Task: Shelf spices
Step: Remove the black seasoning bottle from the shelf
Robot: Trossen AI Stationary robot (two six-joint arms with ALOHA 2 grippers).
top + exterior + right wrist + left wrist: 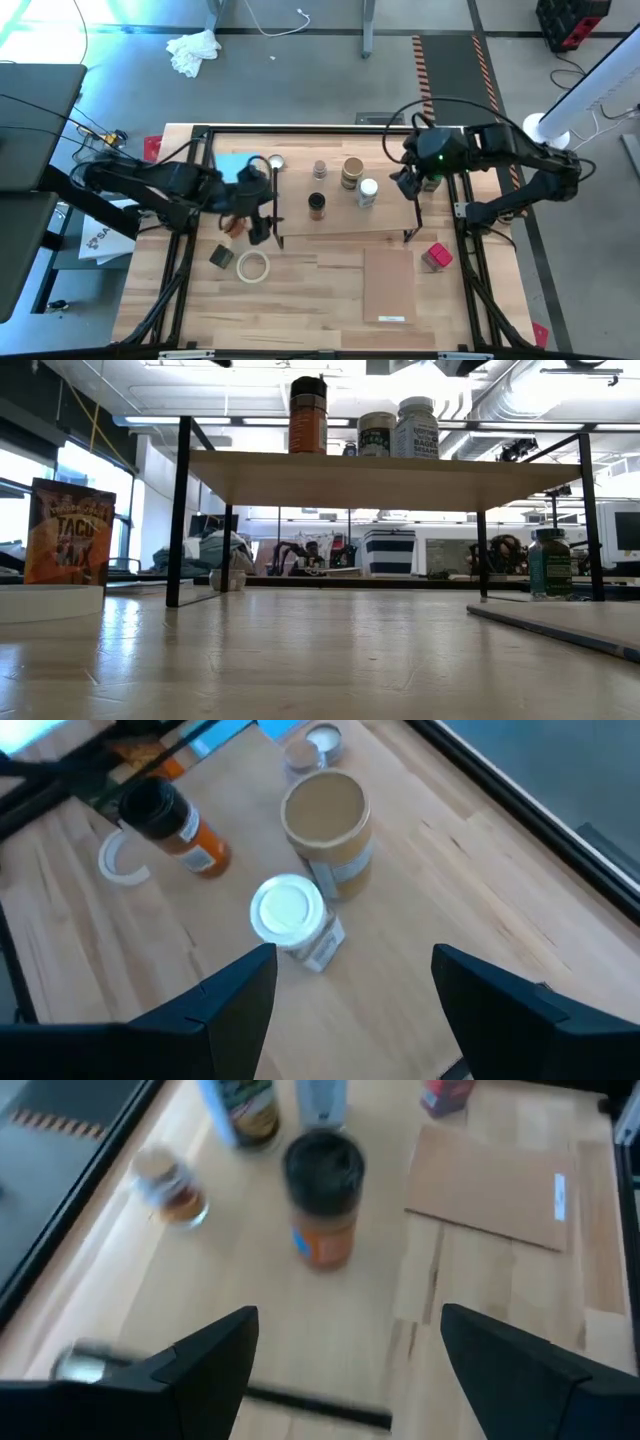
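– Jaws first: how do they stand?

– Both sets are wide apart and hold nothing. The left gripper (pixel 262 215) hangs over the shelf's left front corner. The right gripper (pixel 410 185) hangs over its right end.

– And the spices?

– Three stand together on the shelf (pixel 340 226), near the middle of its plank. They are the dark-lidded jar (pixel 316 205), the tan-lidded jar (pixel 352 172) and the white-lidded jar (pixel 368 192). A smaller jar (pixel 320 170) stands behind them, toward the shelf's back edge.

– What isn't up yet?

– The green-topped jar (pixel 550 563) stands on the table (pixel 300 310), just beside the shelf's right end frame. The red-topped jar (pixel 436 257) lies on the table in front of that same end. Also in front of the shelf are the tape ring (pixel 252 266) on the left and the loose board (pixel 388 285) on the right. Neither belongs up there.

– So which step is in hand?

– I judge it to be a reach for the dark-lidded jar, since the left gripper is nearest it.

– How should that be done well?

– Come down over the plank, not against it. Keep the jaws wide until they straddle the jar's body below the cap, and close squarely so it stays upright. Then lift it clear of the plank. Set it in a bare patch on the shelf, well apart from the white-lidded jar, so that nothing gets knocked over.
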